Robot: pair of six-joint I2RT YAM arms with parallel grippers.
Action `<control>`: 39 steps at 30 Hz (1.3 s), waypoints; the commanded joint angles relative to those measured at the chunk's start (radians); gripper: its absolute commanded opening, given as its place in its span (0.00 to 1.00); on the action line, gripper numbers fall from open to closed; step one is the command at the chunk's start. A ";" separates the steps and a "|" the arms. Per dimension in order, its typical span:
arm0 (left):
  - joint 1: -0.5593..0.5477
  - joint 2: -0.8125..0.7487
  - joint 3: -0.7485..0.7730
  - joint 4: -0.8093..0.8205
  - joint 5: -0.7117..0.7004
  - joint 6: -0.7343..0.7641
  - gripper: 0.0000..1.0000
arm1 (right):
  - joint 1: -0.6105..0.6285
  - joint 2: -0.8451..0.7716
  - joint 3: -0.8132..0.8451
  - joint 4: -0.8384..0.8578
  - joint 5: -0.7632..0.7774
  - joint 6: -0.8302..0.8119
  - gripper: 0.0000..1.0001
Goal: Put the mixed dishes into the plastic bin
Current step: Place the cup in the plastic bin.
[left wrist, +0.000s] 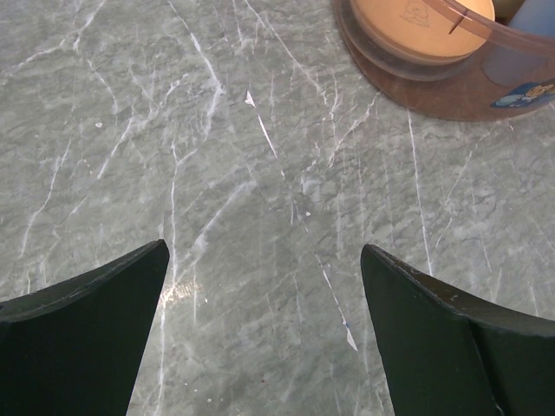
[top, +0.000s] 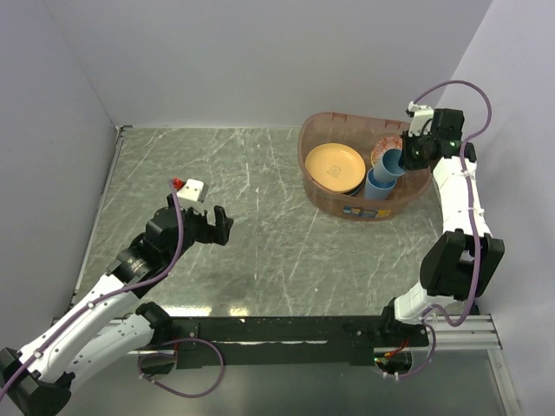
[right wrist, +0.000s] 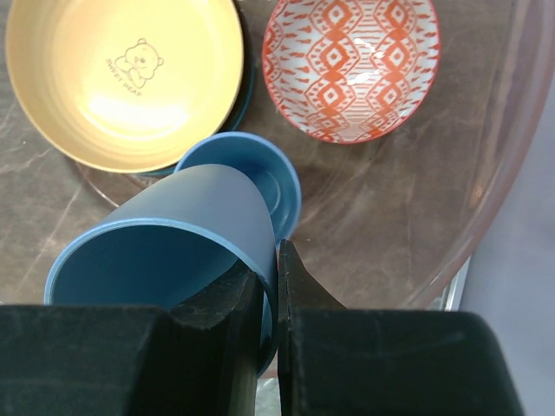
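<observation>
while the left claw (left wrist: 264, 260) hangs released over the worktop (top: 260, 251), the bin (top: 316, 186) at the right rear holds the yellow plate (right wrist: 121, 78), the blue cup (right wrist: 199, 208), tilted beside it, and the red-patterned bowl (right wrist: 351, 65). the right claw (right wrist: 276, 260) is clenched on the cup's wall.

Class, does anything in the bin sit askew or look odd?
The blue cup leans tilted inside the plastic bin, its wall pinched in the right claw; nothing looks spilled or broken.

High overview and close wrist views share the plastic bin (top: 323, 199).
</observation>
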 commanded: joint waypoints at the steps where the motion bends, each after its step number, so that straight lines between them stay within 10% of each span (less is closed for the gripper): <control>1: 0.003 0.006 0.025 0.014 -0.004 0.016 0.99 | -0.019 0.028 0.069 0.033 0.006 0.006 0.00; 39: 0.002 0.010 0.028 0.011 0.000 0.019 0.99 | -0.021 0.246 0.158 -0.068 -0.006 -0.003 0.08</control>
